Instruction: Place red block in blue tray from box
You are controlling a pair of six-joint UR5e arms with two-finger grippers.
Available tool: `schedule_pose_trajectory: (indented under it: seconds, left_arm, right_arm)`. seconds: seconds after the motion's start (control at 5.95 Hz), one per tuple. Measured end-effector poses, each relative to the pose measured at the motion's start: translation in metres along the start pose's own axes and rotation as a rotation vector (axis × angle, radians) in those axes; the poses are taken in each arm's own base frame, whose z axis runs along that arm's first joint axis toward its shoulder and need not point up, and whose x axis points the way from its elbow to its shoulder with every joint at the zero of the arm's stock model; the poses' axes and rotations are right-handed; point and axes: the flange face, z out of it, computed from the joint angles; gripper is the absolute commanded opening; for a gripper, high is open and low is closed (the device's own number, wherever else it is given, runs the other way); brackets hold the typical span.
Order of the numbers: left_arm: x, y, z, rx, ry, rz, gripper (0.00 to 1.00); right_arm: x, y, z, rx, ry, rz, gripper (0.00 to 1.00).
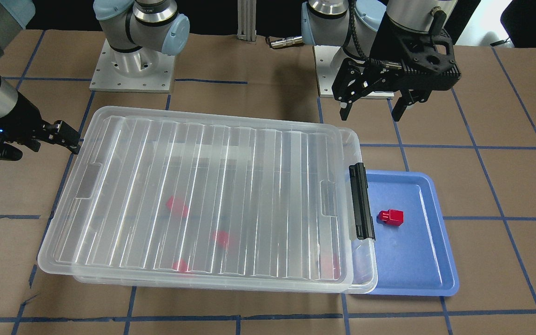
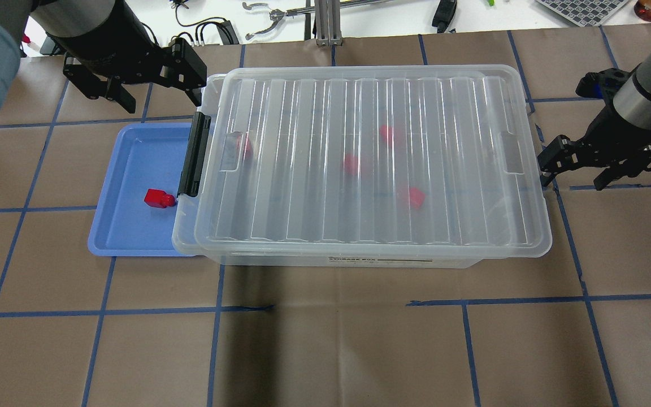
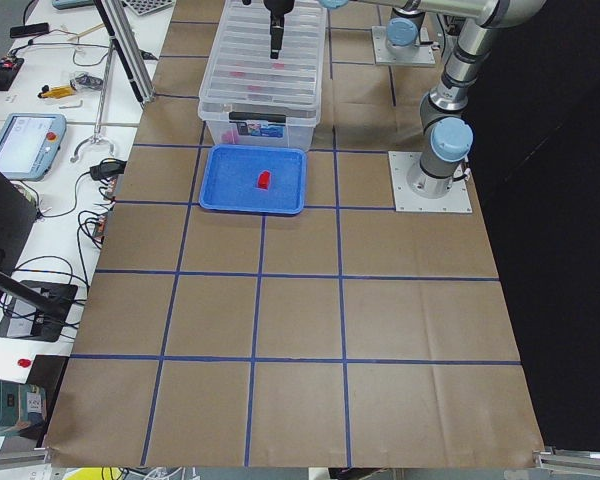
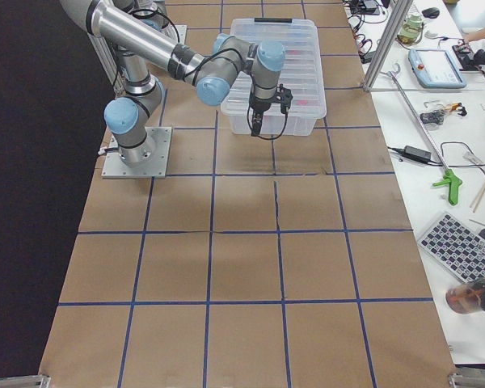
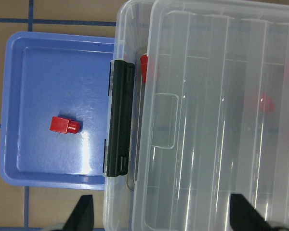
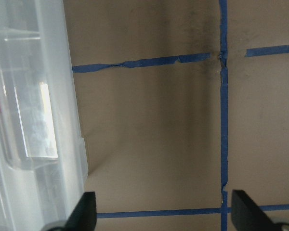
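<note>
A red block (image 1: 391,217) lies in the blue tray (image 1: 417,260), also seen in the overhead view (image 2: 159,198) and left wrist view (image 5: 64,125). The box (image 1: 212,195) has its ribbed lid on, black latch clip (image 1: 361,201) toward the tray; several more red blocks (image 2: 410,196) show blurred through the lid. My left gripper (image 1: 373,106) is open and empty, raised beyond the tray's far end (image 2: 159,96). My right gripper (image 2: 574,172) is open and empty beside the box's other end (image 1: 40,139).
Brown paper with a blue tape grid covers the table (image 2: 325,350). The arm bases (image 1: 133,65) stand behind the box. Tools and cables lie on the bench past the table's edge (image 2: 280,14).
</note>
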Motion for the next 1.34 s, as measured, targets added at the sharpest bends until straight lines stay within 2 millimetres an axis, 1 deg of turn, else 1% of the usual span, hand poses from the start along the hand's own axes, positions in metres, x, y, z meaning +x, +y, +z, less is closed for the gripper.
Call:
schedule_pose_trajectory:
  seconds: [0.34, 0.67, 1.01, 1.18, 1.34]
  left_arm:
    - [0.000, 0.000, 0.000, 0.002, 0.000, 0.000, 0.98]
    - [-0.003, -0.001, 0.001, 0.002, 0.000, -0.006, 0.98]
    - [-0.006, -0.002, 0.001, 0.000, -0.001, -0.011, 0.98]
    - [-0.006, -0.002, 0.001, 0.001, -0.001, -0.012, 0.98]
    - [-0.006, -0.002, 0.001, 0.001, -0.001, -0.012, 0.98]
  right_arm:
    - [-0.005, 0.000, 0.001, -0.002, 0.000, 0.000, 1.00]
    - [-0.009, 0.003, 0.007, -0.006, -0.030, 0.005, 1.00]
    - [-0.010, 0.004, 0.006, -0.002, -0.037, 0.006, 1.00]
    - [-0.010, 0.003, 0.003, 0.005, -0.032, 0.006, 1.00]
    - [-0.009, -0.001, -0.011, 0.027, -0.022, 0.004, 1.00]
